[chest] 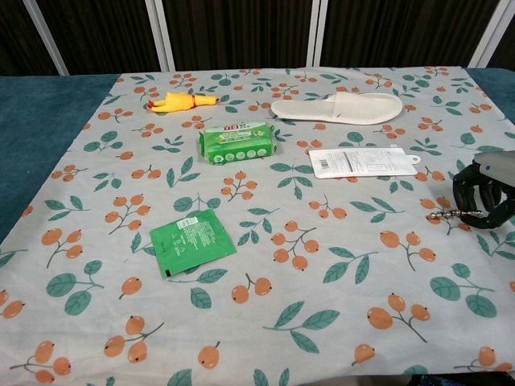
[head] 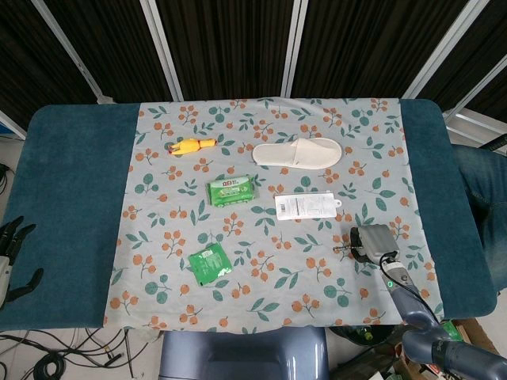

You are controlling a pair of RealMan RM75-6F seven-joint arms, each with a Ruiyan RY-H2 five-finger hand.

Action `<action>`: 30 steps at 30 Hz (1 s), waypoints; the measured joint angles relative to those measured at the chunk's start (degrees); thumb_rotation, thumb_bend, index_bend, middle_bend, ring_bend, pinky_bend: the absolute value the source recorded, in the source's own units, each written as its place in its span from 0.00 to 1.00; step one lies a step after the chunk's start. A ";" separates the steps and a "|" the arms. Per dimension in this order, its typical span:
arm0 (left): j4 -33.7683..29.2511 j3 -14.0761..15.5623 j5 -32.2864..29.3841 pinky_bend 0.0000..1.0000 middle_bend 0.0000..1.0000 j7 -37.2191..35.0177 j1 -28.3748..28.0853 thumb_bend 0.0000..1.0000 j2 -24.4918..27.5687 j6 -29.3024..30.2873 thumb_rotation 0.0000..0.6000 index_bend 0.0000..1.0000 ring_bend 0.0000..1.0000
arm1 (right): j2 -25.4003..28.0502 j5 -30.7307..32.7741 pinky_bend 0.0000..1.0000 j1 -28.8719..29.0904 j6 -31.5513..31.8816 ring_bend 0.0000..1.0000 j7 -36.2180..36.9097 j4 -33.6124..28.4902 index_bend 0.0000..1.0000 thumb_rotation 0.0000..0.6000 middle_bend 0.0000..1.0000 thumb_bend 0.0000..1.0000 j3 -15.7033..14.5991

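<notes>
Five things: untouched on desk (head: 71,198).
Right hand (chest: 483,197): fingers curled, holding a small metal spiral bit, nearest card (chest: 362,162).
Left hand (head: 14,255): released, off-cloth.

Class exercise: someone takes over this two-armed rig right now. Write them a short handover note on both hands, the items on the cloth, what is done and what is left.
Right hand: fingers curled, resting on the floral cloth below the white card packet; it holds a small metal spiral bit.
Left hand: fingers apart, holding nothing, at the table's left edge.
Untouched: slipper, yellow chicken toy, green wipes pack, green sachet.
Done: metal spiral bit grasped in the right hand. Left: all other handling.
</notes>
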 measured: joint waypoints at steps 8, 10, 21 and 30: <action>-0.14 0.00 0.08 0.25 0.01 0.16 0.03 0.34 0.02 0.13 1.00 0.12 0.03 | 0.08 -0.04 0.43 0.16 -0.05 0.54 -0.26 -0.38 0.70 1.00 0.53 0.50 0.13; -0.11 0.00 0.10 0.25 0.01 0.17 0.02 0.34 0.01 0.12 1.00 0.12 0.03 | 0.12 -0.05 0.43 0.19 -0.01 0.54 -0.35 -0.55 0.70 1.00 0.53 0.50 0.16; 0.00 0.06 0.11 0.25 0.01 0.10 0.04 0.34 0.08 0.05 1.00 0.12 0.03 | 0.23 0.16 0.43 0.09 0.12 0.54 -0.54 -0.73 0.70 1.00 0.53 0.50 0.19; 0.00 0.02 0.03 0.25 0.01 0.09 0.04 0.34 0.06 0.06 1.00 0.12 0.03 | 0.21 -0.02 0.43 0.03 0.15 0.54 -0.19 -0.45 0.70 1.00 0.53 0.50 0.17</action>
